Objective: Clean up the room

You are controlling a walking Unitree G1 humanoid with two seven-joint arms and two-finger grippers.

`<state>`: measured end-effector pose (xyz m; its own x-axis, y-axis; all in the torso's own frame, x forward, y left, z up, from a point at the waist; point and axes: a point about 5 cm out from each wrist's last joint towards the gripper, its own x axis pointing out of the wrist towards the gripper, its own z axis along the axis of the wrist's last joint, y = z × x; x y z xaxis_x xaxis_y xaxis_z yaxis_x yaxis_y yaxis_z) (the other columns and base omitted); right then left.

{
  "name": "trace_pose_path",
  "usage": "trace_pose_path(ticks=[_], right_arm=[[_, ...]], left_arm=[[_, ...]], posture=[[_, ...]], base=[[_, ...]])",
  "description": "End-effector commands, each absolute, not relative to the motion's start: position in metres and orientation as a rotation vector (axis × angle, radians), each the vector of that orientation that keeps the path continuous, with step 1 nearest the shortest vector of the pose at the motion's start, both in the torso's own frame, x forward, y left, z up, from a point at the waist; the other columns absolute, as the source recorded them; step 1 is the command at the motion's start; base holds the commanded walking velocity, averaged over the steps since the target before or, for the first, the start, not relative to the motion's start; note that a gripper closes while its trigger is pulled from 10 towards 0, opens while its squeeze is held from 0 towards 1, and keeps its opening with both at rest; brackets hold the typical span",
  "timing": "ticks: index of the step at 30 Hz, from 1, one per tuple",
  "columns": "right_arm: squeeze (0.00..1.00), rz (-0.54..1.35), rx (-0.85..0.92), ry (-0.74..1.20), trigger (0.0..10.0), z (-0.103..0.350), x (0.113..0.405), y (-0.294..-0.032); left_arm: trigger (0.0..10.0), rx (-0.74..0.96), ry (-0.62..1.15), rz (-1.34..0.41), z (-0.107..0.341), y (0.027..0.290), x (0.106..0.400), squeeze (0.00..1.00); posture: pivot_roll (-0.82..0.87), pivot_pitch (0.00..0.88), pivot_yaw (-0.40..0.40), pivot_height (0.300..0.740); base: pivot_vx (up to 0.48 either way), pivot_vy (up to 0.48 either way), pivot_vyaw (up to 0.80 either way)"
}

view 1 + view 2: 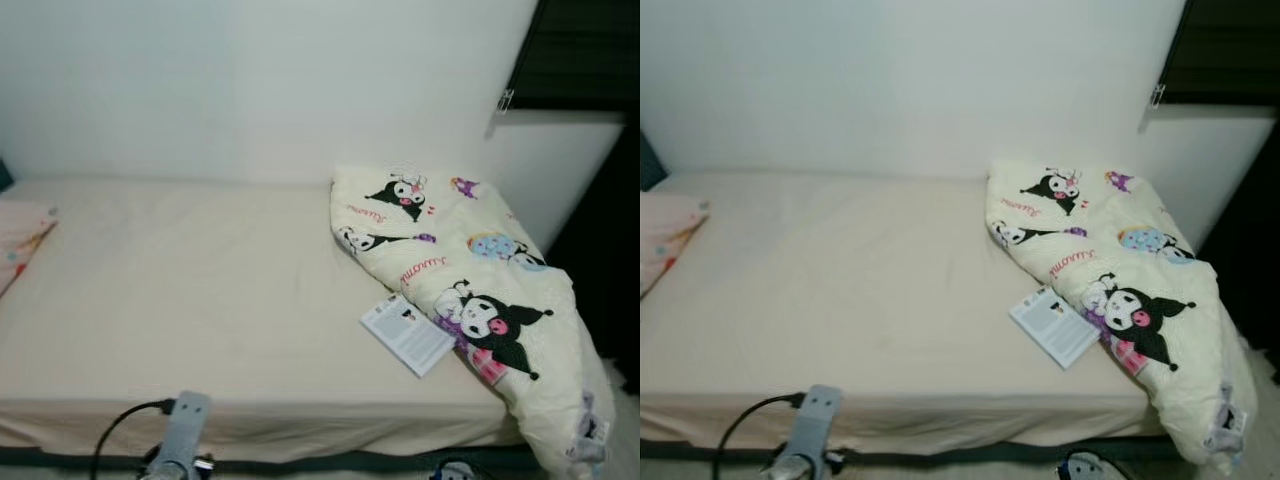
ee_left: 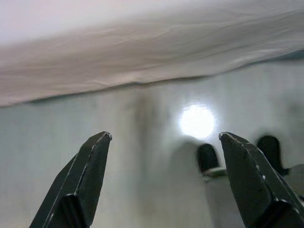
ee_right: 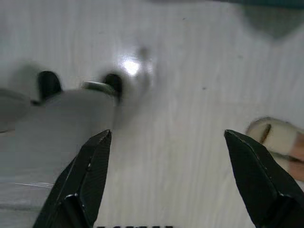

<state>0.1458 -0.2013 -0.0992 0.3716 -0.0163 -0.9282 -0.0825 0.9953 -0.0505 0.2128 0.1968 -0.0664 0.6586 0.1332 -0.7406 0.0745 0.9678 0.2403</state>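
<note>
A bed with a cream sheet (image 1: pixel 200 290) spans the head views. A crumpled cream blanket with cartoon prints (image 1: pixel 470 290) lies at the bed's right end and hangs over its front corner. A white leaflet (image 1: pixel 407 334) rests on the sheet against the blanket's edge. A pink patterned pillow (image 1: pixel 18 240) lies at the far left. My left arm (image 1: pixel 180 435) shows low in front of the bed edge. In the left wrist view my left gripper (image 2: pixel 164 137) is open above the pale floor, near the hanging sheet. In the right wrist view my right gripper (image 3: pixel 166 135) is open over the floor.
A white wall (image 1: pixel 270 90) runs behind the bed, with a dark window (image 1: pixel 580 50) at the upper right. A dark gap lies right of the bed. A slipper with a foot in it (image 3: pixel 280 142) is on the floor near my right gripper.
</note>
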Motion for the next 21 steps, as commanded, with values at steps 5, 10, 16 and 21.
trace_pose_path(ticks=[5, 10, 16, 21], right_arm=[[0.00, 0.086, -0.157, 1.213, 10.0, -0.099, 0.143, -0.207], [0.00, 0.081, -0.151, 1.215, 10.0, -0.101, 0.140, -0.203], [0.00, 0.051, -0.146, 1.226, 10.0, -0.103, 0.139, -0.195], [0.00, 0.036, -0.147, 1.224, 10.0, -0.103, 0.140, -0.194]], left_arm=[[10.0, 0.239, 0.831, 0.025, -0.064, 0.193, 0.218, 0.00], [10.0, 0.225, 0.802, 0.023, -0.060, 0.191, 0.224, 0.00], [10.0, 0.218, 0.751, 0.021, -0.052, 0.187, 0.236, 0.00], [10.0, 0.204, 0.724, 0.020, -0.048, 0.186, 0.242, 0.00]], posture=[[-0.06, 0.000, -0.065, 0.740], [-0.06, 0.000, -0.067, 0.740], [-0.07, 0.000, -0.064, 0.740], [-0.07, 0.000, -0.064, 0.740]], base=[[0.000, -0.480, 0.78], [0.000, -0.480, 0.79], [0.000, -0.480, 0.40], [0.000, -0.480, 0.00]])
